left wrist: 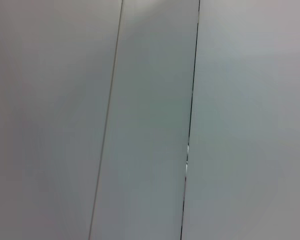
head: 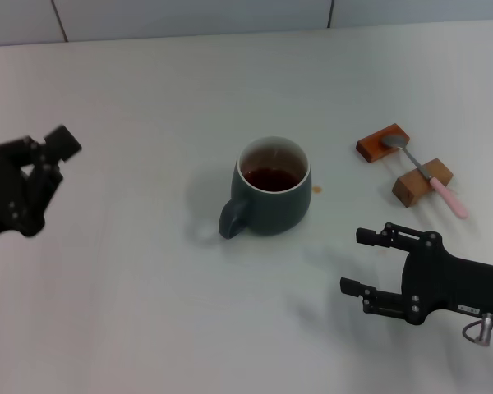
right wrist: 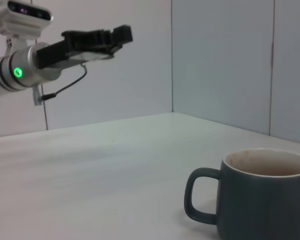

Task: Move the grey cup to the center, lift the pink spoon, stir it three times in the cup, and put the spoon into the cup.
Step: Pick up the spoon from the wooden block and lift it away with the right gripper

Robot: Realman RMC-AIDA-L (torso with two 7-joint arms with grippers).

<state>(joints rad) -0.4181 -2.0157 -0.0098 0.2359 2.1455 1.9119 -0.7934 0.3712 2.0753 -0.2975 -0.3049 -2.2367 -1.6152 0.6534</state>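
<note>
One grey cup [head: 270, 187], one pink spoon [head: 431, 176] across two blocks [head: 403, 162]; right gripper [head: 360, 261] released – left gripper [head: 51, 156] can't tell.

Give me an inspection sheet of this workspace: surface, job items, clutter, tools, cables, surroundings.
Surface: white table, with a small brown spot beside the mug.
Job items: stout blue-grey ceramic mug near the middle, upright, dark brown liquid inside, handle towards the robot's left. Slim pink-handled metal spoon lying across two brown wooden blocks on the robot's right.
Clutter: nothing seen beyond the blocks.
Tools: left tool raised at the left edge, holding nothing. Right tool open, low over the table near the robot, short of the spoon, holding nothing.
Cables: a thin dark wire on the left arm.
Surroundings: pale panelled wall behind the table.
</note>
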